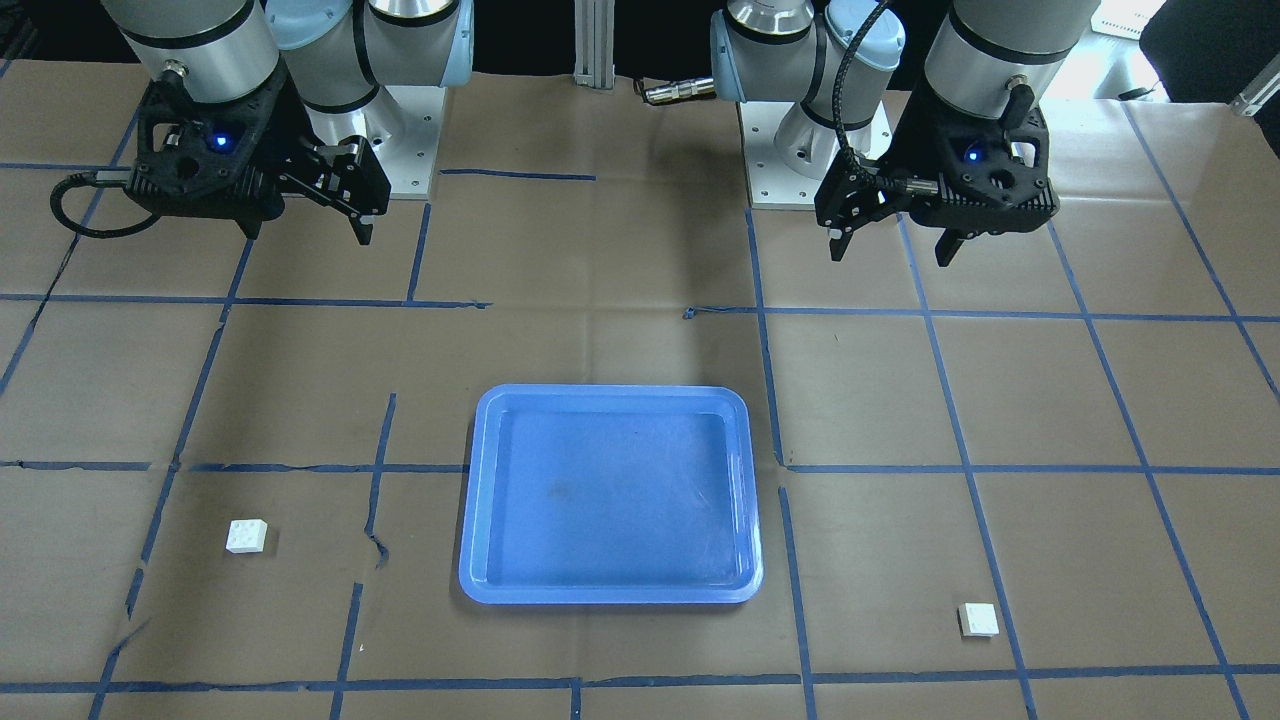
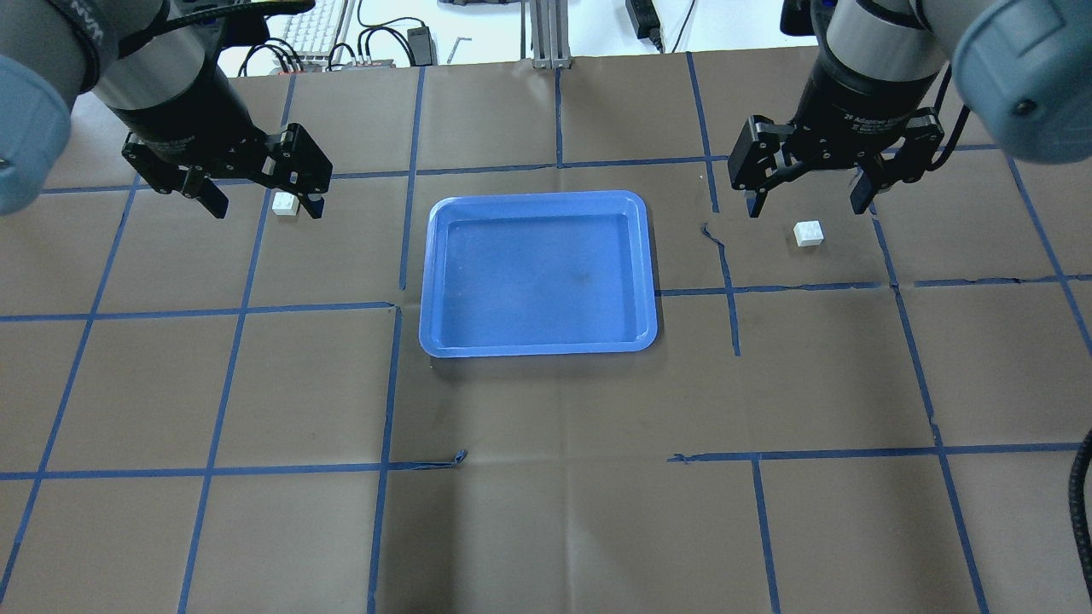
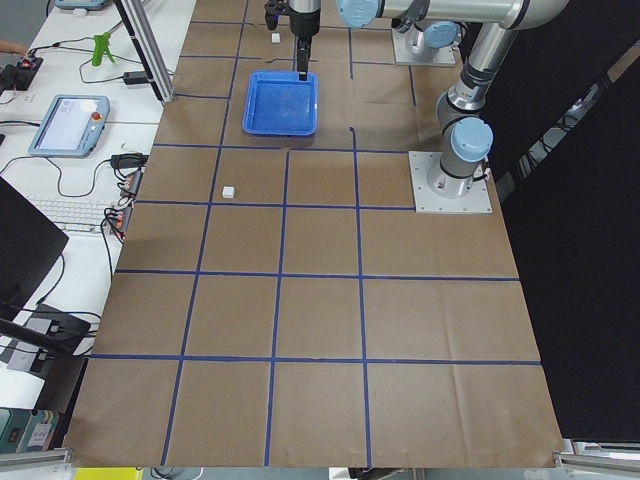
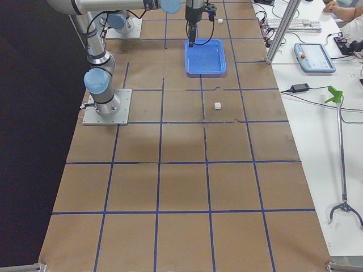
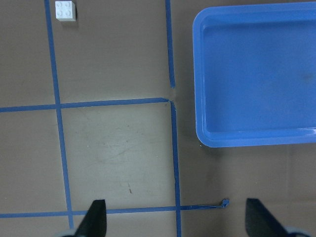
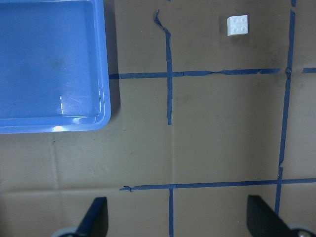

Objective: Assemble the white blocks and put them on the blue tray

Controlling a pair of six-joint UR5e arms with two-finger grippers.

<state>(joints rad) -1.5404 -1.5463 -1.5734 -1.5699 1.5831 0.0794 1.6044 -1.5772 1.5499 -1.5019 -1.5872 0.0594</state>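
Observation:
The blue tray (image 1: pixel 610 495) lies empty in the middle of the table; it also shows in the overhead view (image 2: pixel 537 273). One white block (image 1: pixel 978 620) sits alone on the table on my left side, and it appears in the left wrist view (image 5: pixel 65 10). The other white block (image 1: pixel 246 536) sits on my right side, and it appears in the right wrist view (image 6: pixel 237 25). My left gripper (image 1: pixel 892 252) is open and empty, raised above the table. My right gripper (image 1: pixel 307 230) is also open, empty and raised.
Brown paper with a grid of blue tape lines (image 2: pixel 388 384) covers the table. The two arm bases (image 1: pixel 400 140) stand at the robot's edge. A keyboard and cables (image 2: pixel 324 34) lie beyond the far edge.

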